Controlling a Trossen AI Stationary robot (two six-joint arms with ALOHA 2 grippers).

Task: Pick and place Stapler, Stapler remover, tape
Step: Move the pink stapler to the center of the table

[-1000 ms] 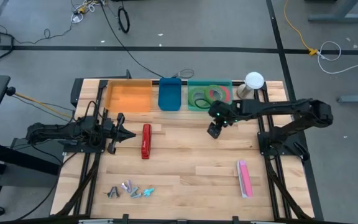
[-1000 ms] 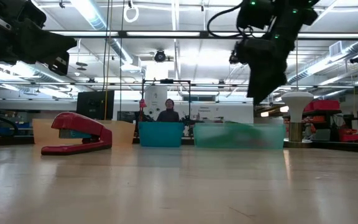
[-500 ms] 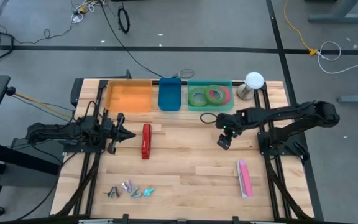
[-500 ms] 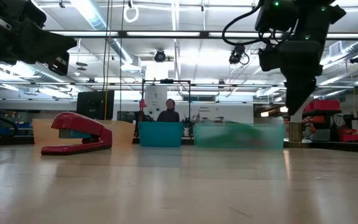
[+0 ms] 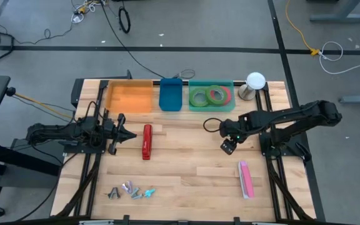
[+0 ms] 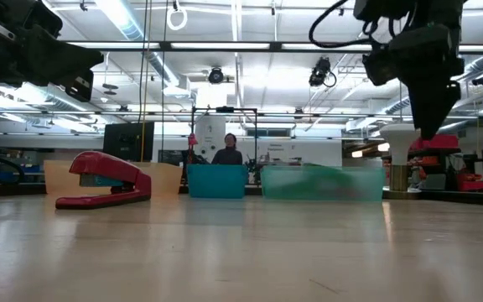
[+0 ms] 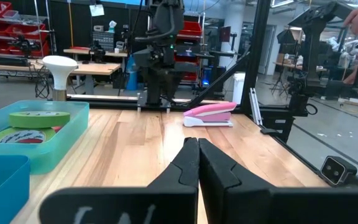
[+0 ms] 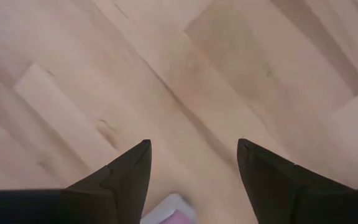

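Observation:
The red stapler (image 5: 147,142) lies on the table just right of my left gripper (image 5: 130,135), which is shut and empty (image 7: 192,152). The pink stapler (image 5: 245,179) lies near the right front; its tip shows in the right wrist view (image 8: 173,216). Several staple removers (image 5: 130,190) lie near the front left. The tape rolls, green (image 5: 199,97) and red-pink (image 5: 216,94), lie flat in the green bin (image 5: 211,106). My right gripper (image 5: 228,147) hangs open and empty above bare wood (image 8: 191,162), between the green bin and the pink stapler, fingers pointing down.
An orange bin (image 5: 130,97) and a blue bin (image 5: 170,95) stand beside the green bin along the far edge. A white mushroom-shaped object (image 5: 255,81) stands at the far right corner. A person (image 6: 227,151) shows in the room beyond the table.
My right gripper has gone from the near edge of the green bin toward the table's near right, toward the pink stapler, holding nothing. The tape rolls stay in the green bin.

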